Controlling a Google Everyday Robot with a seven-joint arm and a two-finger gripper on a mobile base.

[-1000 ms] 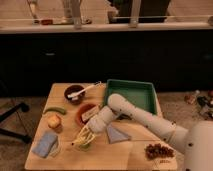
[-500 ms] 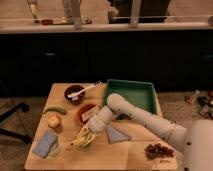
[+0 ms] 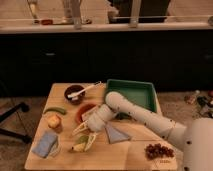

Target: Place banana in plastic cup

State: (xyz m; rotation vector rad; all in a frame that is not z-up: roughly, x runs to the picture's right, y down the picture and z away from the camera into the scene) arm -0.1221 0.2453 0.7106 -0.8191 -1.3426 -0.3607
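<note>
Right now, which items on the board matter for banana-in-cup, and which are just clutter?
In play:
banana
plastic cup
gripper, low over the cup at the board's front left

Clutter:
green pod
round yellow-orange fruit
orange-red bowl
dark bowl with white spoon
green tray
grapes
blue cloth

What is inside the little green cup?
The pale-yellow curved banana pokes out of the short light-green plastic cup, with the end effector right over it. The cup's bottom is hidden.
</note>
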